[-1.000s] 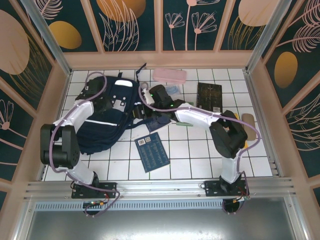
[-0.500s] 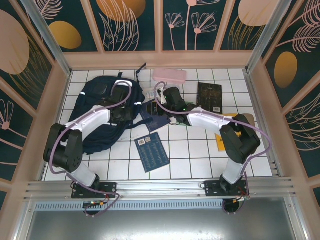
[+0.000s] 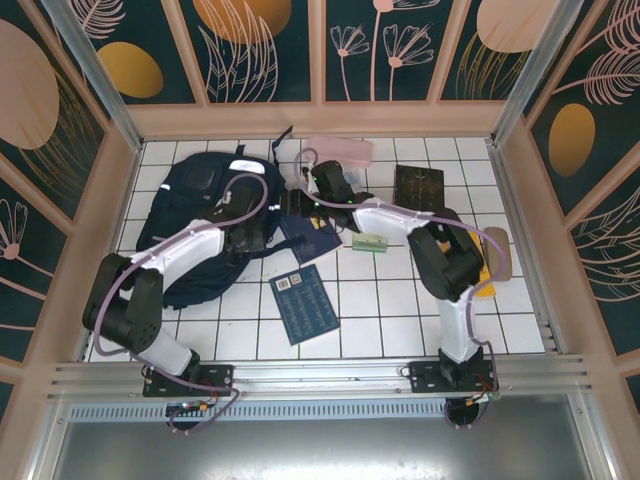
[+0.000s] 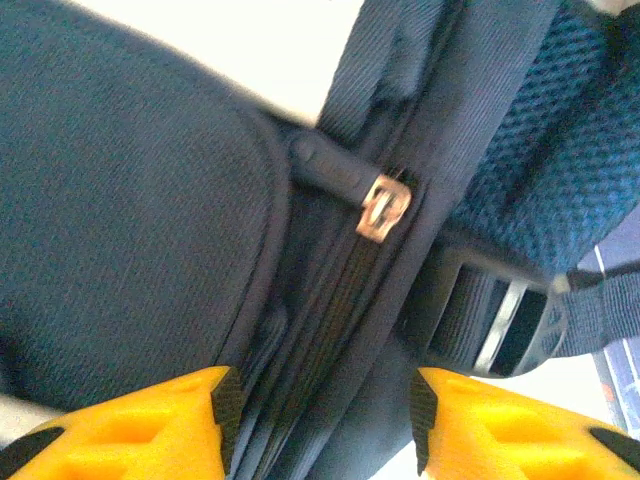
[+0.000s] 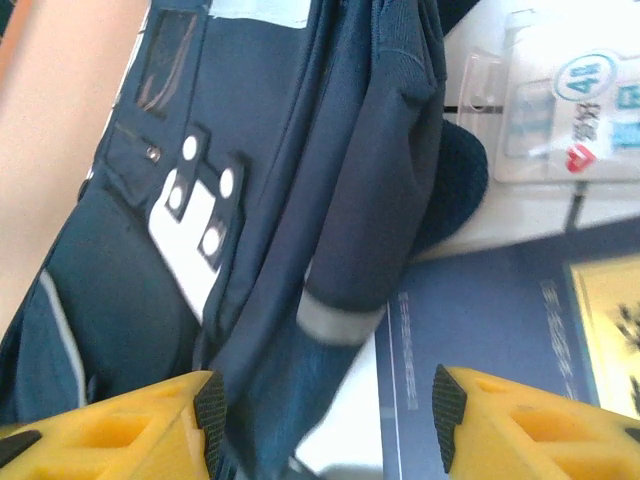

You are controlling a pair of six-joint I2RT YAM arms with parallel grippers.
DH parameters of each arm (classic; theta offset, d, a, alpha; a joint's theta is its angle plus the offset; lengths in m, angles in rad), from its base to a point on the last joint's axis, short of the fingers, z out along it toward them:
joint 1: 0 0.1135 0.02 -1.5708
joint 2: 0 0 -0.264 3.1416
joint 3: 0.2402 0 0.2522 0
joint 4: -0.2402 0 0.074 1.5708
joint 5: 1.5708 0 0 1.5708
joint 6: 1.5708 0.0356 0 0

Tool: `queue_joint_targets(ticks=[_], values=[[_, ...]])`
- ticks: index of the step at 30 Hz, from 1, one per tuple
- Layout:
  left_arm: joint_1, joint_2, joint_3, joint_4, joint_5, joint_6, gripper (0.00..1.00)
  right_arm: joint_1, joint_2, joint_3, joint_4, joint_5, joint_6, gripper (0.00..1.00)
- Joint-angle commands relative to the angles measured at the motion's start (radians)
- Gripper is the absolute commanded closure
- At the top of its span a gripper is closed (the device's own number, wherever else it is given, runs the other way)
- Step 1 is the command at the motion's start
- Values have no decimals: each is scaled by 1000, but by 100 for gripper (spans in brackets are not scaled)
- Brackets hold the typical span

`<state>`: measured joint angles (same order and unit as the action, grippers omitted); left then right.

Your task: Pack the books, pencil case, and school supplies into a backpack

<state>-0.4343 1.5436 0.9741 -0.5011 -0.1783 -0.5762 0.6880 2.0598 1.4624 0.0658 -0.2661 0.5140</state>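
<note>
The navy backpack (image 3: 195, 215) lies at the left of the tiled table. My left gripper (image 3: 260, 224) hovers over its right edge, jaws open (image 4: 320, 410) astride the zip line, a brass zip pull (image 4: 383, 205) just ahead. My right gripper (image 3: 299, 196) is open (image 5: 330, 410) over a backpack strap (image 5: 345, 230) and a navy book (image 5: 480, 340). A second navy book (image 3: 305, 303) lies in front, and a dark brown book (image 3: 418, 192) at the back right. The pink pencil case (image 3: 338, 150) is by the back wall. A clear packet (image 5: 560, 110) lies beside the backpack.
A small pale green book (image 3: 370, 242) lies beside my right forearm. A yellow-orange piece (image 3: 484, 288) and a tan roll (image 3: 497, 250) are at the right. Wooden walls (image 3: 320, 118) ring the table on three sides.
The left gripper swung from the backpack's middle to its right edge. The right gripper moved back and left toward the backpack's top. The backpack now lies spread flatter.
</note>
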Motion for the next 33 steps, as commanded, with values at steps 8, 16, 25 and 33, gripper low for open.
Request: queue_joint_targets(ticks=[8,16,25,33], values=[[-28,-217,-165,-103,38,-214,52,-2,317,387,-191,27,50,38],[-43,-202,-298,-7,57,-303,60,-2,322,412,-188,8,51,84],[6,-8,-190,-77,-158,-251,72,-2,151,289,-175,42,46,100],[102,51,-96,-76,-231,-173,72,7,53,232,-194,20,77,100]])
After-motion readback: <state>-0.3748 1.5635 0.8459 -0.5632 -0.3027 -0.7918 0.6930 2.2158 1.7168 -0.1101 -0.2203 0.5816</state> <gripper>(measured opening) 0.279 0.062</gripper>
